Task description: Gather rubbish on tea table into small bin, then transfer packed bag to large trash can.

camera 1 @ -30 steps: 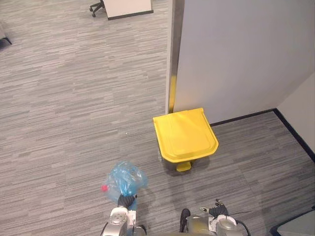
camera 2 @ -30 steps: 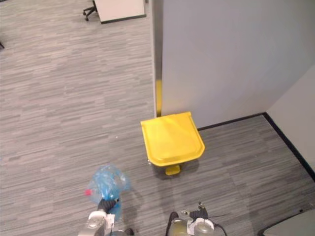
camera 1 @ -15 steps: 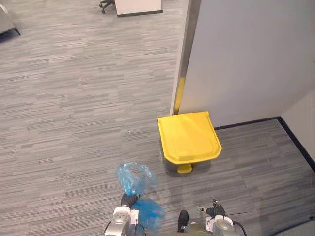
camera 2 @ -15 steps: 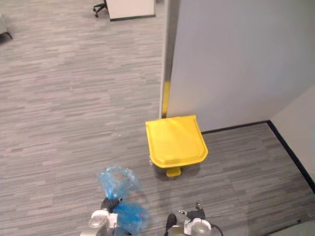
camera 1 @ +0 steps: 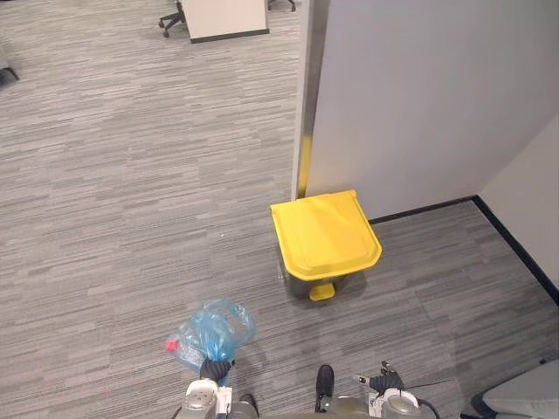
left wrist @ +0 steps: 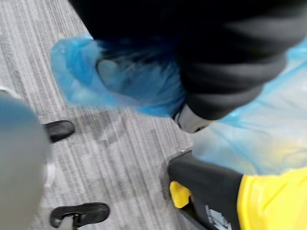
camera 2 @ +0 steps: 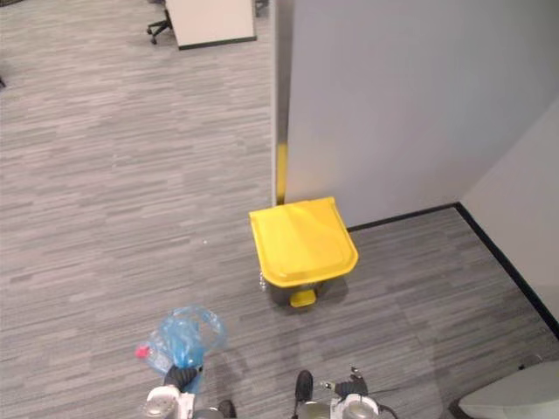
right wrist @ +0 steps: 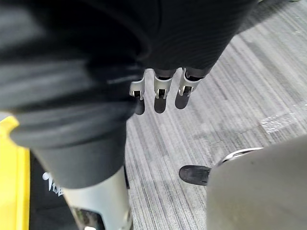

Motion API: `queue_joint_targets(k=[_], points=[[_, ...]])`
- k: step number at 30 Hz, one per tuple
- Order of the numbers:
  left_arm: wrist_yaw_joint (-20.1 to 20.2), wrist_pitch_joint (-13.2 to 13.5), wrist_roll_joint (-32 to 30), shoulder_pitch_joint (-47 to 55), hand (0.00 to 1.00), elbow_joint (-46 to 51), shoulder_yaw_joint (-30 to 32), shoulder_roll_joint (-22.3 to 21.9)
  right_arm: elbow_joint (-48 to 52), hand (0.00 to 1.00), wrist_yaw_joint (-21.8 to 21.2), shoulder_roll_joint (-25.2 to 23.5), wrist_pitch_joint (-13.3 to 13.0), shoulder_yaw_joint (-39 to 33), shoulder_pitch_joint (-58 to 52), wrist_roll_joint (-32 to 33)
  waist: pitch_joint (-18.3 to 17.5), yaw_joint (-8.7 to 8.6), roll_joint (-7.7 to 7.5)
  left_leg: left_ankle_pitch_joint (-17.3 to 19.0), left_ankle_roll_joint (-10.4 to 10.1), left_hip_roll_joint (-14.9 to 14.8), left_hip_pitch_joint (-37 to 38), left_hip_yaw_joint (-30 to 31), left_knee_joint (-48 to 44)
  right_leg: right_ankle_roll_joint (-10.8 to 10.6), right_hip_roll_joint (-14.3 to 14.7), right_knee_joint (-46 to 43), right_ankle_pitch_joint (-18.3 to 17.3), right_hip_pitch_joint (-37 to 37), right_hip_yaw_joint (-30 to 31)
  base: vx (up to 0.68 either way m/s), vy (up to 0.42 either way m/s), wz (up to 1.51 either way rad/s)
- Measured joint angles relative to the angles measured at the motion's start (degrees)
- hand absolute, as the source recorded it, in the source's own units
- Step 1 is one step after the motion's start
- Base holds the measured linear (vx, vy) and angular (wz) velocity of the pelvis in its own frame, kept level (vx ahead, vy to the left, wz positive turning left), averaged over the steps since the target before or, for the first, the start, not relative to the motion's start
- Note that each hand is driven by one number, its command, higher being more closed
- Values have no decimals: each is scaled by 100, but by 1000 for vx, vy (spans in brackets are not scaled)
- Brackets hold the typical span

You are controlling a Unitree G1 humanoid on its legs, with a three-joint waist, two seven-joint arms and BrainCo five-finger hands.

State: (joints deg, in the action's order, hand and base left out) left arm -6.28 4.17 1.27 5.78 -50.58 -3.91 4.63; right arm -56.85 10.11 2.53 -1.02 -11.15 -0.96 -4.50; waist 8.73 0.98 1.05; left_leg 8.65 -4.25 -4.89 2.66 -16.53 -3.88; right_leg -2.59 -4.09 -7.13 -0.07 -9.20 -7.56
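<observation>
A blue plastic bag [camera 1: 212, 330] with rubbish inside, a red bit showing at its side, bulges just above my left hand [camera 1: 211, 370], which is shut on the bag's neck low in the eye views. In the left wrist view the blue bag [left wrist: 120, 81] wraps round the dark cover and hides the fingers. The large trash can [camera 1: 325, 236] has a closed yellow lid and a yellow pedal [camera 1: 321, 291]; it stands on the floor ahead and to the right of the bag, against the partition. My right hand [right wrist: 163, 91] hangs with straight fingers and holds nothing.
A grey partition wall [camera 1: 419, 96] rises behind the can, with a yellow strip down its edge. Open grey carpet [camera 1: 131, 175] spreads to the left. A white cabinet [camera 1: 223, 16] and a chair base stand far off. A white rounded object [camera 1: 524, 403] sits at the lower right.
The view has swayed as the camera moved. The bag has swung in my left hand and now bunches up and to the left of it. The can's lid stays closed.
</observation>
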Motion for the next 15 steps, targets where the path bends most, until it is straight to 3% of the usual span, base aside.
queue_joint_targets(k=[1, 2, 4, 6, 8, 10, 11, 12, 13, 14, 15], points=[[5, -3, 0, 8, 100, 37, -11, 15, 101, 0, -1, -2, -12, 0, -11, -3, 40, -50, -79, 66, 41, 75, 43, 73, -86, -167, -161, -713, -355, -229, -10, 32, 55, 6], [4, -2, 1, -6, 100, 52, -19, 14, 154, 0, -2, -4, -9, 0, -22, -3, 60, -66, -114, 104, 49, 103, 62, 126, -139, -230, -247, -1044, -433, -303, -27, 51, 58, 40], [2, -4, 2, -65, 100, 167, -24, -37, 343, 0, -6, -13, -16, -6, -25, 1, 169, -92, -226, 287, 191, 199, 321, 328, -345, -384, -663, -2818, -474, -897, -129, 83, 55, 47], [-5, -1, 4, -26, 100, 279, -9, -60, 401, 0, -6, -25, -11, 13, -21, -6, 214, -70, -259, 490, 219, 155, 484, 391, -561, -334, -768, -3376, -734, -1179, -216, 164, 3, 28], [-18, -1, 6, -41, 100, 270, 33, -82, 410, 0, -6, -27, -18, 7, -20, -3, 233, -95, -250, 687, 175, 39, 623, 505, -682, -227, -752, -2821, -739, -1207, -491, 235, -63, 28], [-27, 3, 7, -94, 100, 269, 61, -101, 401, 0, -6, -37, 4, -10, 9, -2, 245, -88, -268, 839, 72, -42, 665, 573, -724, -216, -618, -1584, -334, -1253, -623, 296, -140, 22], [-28, 2, 7, -187, 100, 267, 69, -106, 401, 0, -5, -59, 15, -77, 44, -2, 364, -88, -336, 994, -31, -56, 754, 636, -783, -249, -565, -493, 38, -1212, -690, 468, -264, 29], [-29, -1, 6, -300, 100, 243, 94, -98, 412, 0, -8, -69, 39, -182, 97, 0, 552, -91, -453, 1222, -189, -39, 919, 714, -923, -215, -561, 10, 429, -968, -689, 400, -231, 23], [-34, -7, 6, -365, 100, 206, 118, -157, 416, 0, 0, -38, 47, -232, 145, -5, 654, -83, -362, 1295, -210, -90, 980, 759, -990, -219, -508, -40, 528, -902, -732, 364, -180, 6], [-34, 0, 4, -510, 100, 171, 109, -333, 435, 0, 10, 56, 90, -315, 283, -50, 818, -50, -110, 1333, -103, -196, 904, 848, -1207, -258, -391, -499, 197, -1026, -772, 284, -102, -1], [-44, 17, 4, -624, 100, 168, 93, -392, 542, 0, 10, 19, 93, -495, 282, -59, 896, -56, -98, 1313, -71, -191, 854, 856, -1431, -149, -444, -1092, -72, -1178, -736, 332, -133, 6]])
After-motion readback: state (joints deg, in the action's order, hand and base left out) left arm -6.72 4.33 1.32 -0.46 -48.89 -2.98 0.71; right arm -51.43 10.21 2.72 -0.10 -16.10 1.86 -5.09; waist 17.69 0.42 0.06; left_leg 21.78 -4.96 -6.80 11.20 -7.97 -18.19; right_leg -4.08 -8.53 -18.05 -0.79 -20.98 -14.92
